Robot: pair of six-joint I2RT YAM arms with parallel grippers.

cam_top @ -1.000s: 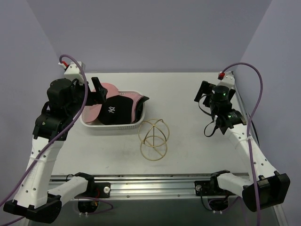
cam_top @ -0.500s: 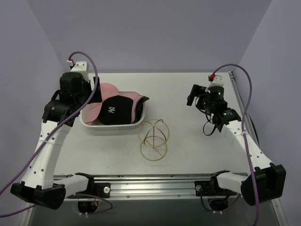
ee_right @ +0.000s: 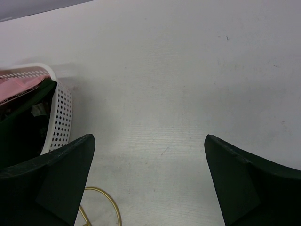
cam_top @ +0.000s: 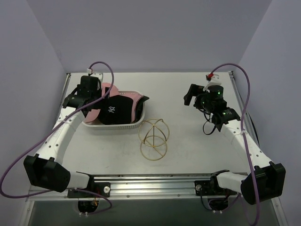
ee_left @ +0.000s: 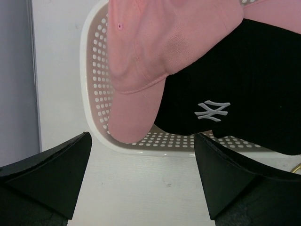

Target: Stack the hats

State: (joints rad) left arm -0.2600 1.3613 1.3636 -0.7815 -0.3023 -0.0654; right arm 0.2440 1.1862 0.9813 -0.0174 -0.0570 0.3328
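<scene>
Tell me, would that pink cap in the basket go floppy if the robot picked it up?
The pink cap is cloth, so its crown would probably sag. Its curved brim looks stiffer and should likely hold its shape. It seems light, lying loosely against the black cap in the basket, so it may shift easily when nudged.

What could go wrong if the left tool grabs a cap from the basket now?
The pink cap overlaps the black cap; lifting one may drag the other.
The open left tool hangs right by the basket rim, so closing low could pinch it.
The wire stand beside the basket could get knocked.
</scene>
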